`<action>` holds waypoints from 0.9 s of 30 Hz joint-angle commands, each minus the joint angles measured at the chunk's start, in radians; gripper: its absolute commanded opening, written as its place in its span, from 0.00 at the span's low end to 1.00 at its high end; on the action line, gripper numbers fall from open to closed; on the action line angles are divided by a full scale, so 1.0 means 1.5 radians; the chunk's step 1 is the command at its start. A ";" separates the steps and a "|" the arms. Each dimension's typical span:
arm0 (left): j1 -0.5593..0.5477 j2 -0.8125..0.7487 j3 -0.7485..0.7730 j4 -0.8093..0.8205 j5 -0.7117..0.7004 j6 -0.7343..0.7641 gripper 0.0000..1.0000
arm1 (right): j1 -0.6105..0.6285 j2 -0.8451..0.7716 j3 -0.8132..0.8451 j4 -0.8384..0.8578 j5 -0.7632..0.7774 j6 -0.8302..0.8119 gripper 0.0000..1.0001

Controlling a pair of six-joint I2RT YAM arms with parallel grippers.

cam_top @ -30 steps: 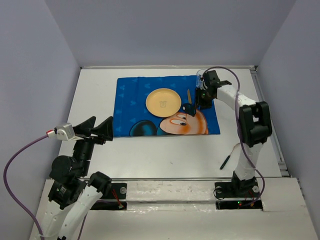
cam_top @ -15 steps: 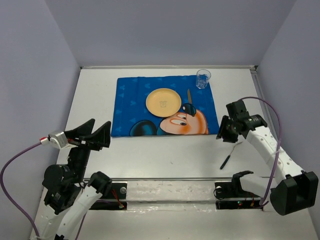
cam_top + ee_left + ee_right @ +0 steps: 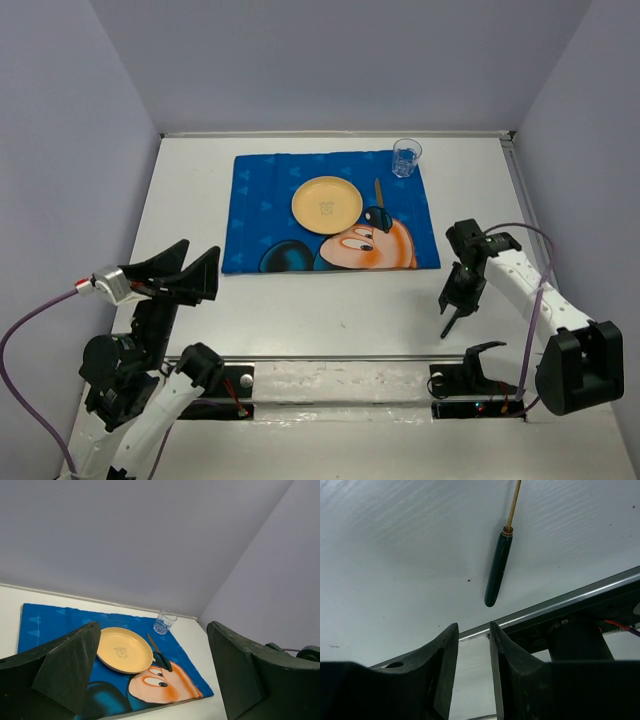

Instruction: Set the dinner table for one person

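The white dinner table carries a blue cartoon-mouse placemat. On the mat are a yellow plate, a dark-handled knife just right of it, and a clear glass at the far right corner. A dark-handled utensil with a gold stem lies on the bare table at the near right. My right gripper hovers over it, slightly open and empty. In the right wrist view the utensil lies just ahead of my fingertips. My left gripper is wide open and empty, raised at the near left.
A metal edge strip and the arm mounts run along the near side in front of the utensil. Grey walls close in the table on three sides. The left wrist view shows the plate, knife and glass from afar.
My right gripper let go of the glass at the mat's far right corner and swung back to the near right, down over the utensil. The left arm rose slightly.
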 commanded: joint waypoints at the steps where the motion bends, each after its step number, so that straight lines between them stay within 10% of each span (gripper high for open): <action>1: -0.013 -0.008 0.004 0.029 -0.008 0.011 0.99 | -0.015 0.032 -0.012 0.013 -0.002 0.031 0.45; 9: -0.027 -0.034 0.007 0.026 -0.026 0.015 0.99 | -0.066 0.101 -0.003 0.057 0.001 0.061 0.52; 14: -0.045 -0.010 0.003 0.028 -0.016 0.016 0.99 | -0.082 0.118 0.081 0.134 0.003 0.015 0.40; 25: -0.076 0.348 -0.041 0.222 0.407 -0.201 0.99 | -0.082 -0.097 0.383 0.136 0.087 -0.178 0.39; 27: -0.172 0.435 -0.066 0.309 0.282 -0.216 0.99 | -0.071 -0.109 0.451 0.111 0.097 -0.195 0.39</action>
